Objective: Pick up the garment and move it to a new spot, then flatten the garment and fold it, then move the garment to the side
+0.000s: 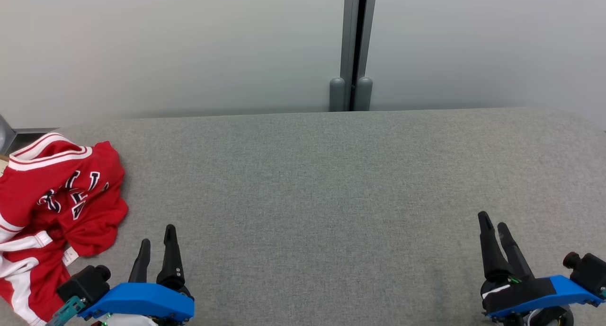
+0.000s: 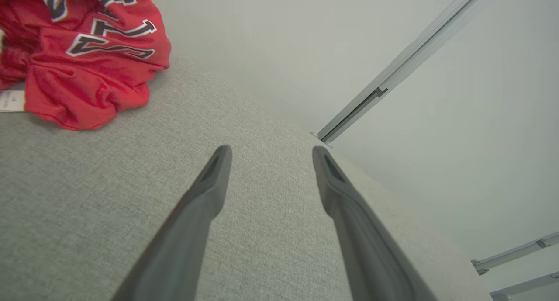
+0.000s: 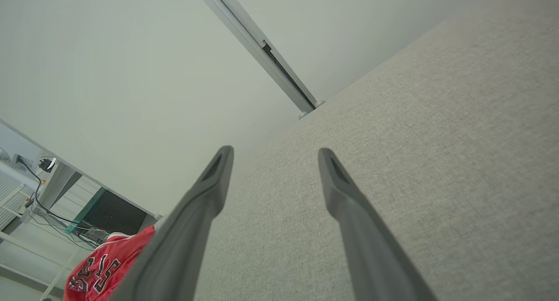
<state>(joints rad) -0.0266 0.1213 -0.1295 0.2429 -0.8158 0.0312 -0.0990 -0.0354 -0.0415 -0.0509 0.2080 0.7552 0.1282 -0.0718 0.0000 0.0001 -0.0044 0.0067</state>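
at the far left of the grey woven-fabric tabletop [image 1: 307,184], the crumpled red jersey garment with white striped trim [image 1: 61,198] lies in a heap, close to the table's rounded left corner and running out of the head view on that side. dark block letters outlined in white cross its folds, but the creases break them up and no word reads whole. a small white label [image 1: 71,256] pokes out at its near edge, its print too small to read. the left gripper [image 1: 157,236] sits just beside the garment's near right side, not touching it, its two long dark fingers spread apart over grey cloth. the right gripper [image 1: 492,221] is well apart on the opposite side, fingers likewise spread and holding nothing. a broad stretch of plain cloth runs between them to the straight far edge, which meets a pale wall [image 1: 189,47] and a grey metal post [image 1: 351,47].
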